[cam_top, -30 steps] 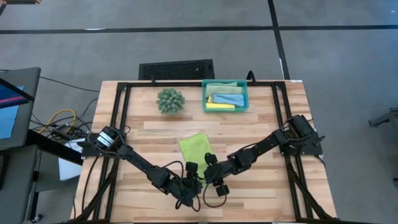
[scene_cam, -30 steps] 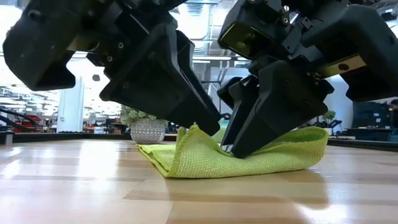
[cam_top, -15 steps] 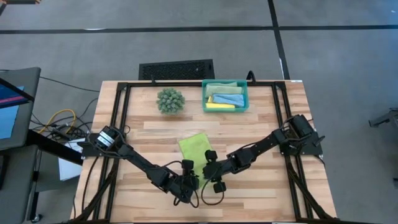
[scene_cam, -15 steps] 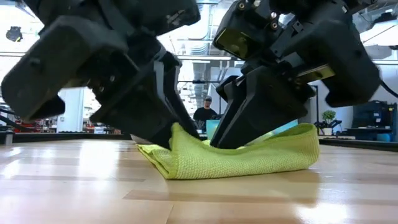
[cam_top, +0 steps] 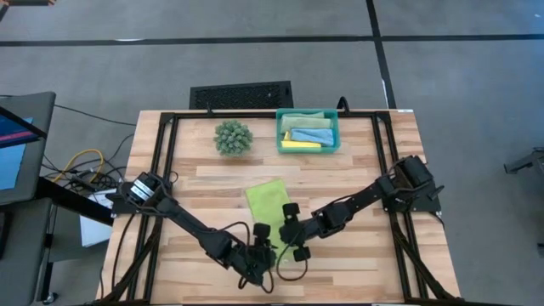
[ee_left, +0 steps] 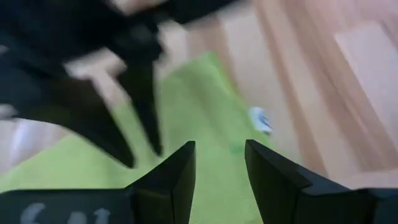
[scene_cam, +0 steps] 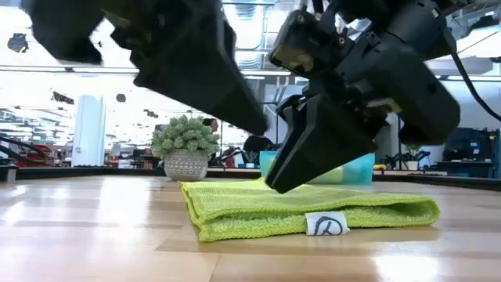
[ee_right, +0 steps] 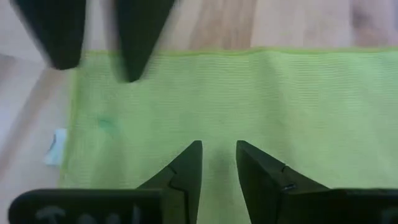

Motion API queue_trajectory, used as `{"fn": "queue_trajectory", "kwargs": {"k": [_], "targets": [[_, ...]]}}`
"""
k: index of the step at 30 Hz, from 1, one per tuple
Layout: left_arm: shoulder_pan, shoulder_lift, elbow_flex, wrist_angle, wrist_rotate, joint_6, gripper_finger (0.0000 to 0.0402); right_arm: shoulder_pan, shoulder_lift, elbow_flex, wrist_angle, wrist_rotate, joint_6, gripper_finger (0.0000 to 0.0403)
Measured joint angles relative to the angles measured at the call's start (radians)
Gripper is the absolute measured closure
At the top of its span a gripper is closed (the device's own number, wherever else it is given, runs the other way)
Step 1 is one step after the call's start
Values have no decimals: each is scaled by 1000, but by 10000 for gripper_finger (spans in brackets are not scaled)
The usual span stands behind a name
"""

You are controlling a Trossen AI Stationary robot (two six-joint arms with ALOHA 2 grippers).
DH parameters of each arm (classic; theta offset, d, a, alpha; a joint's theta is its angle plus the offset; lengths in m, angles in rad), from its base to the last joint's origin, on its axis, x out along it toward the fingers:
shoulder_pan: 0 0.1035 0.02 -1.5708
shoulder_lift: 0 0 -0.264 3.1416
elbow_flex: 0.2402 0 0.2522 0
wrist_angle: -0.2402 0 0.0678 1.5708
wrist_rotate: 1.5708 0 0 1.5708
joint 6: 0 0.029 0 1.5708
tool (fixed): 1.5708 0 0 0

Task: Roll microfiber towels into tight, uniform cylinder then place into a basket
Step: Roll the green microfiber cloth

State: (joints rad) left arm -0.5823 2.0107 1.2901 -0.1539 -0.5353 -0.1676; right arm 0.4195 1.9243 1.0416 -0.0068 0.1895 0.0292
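Now both hands (ee_right: 217, 163) slightly parted, empty, over lime towel (scene_cam: 313, 210)

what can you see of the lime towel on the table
The lime towel is a soft, finely ribbed cloth, folded over on itself and lying flat on the wooden table, not rolled. A small white tag sticks out of its near edge. Both grippers, the left and the right, hang open just above its near end, neither gripping it.
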Motion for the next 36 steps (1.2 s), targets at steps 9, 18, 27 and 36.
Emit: {"fn": "queue_trajectory", "kwargs": {"k": [9,18,27,36], "targets": [[11,87,-5,53,114,54,269,131,-37,1,-30,-33,-128,282],[16,87,-5,52,112,54,269,152,15,1,25,-31,-161,281],[15,76,14,-14,108,70,269,135,98,8,156,-81,-243,204],[-2,51,24,-23,67,74,269,117,105,10,137,-100,-245,258]]}}
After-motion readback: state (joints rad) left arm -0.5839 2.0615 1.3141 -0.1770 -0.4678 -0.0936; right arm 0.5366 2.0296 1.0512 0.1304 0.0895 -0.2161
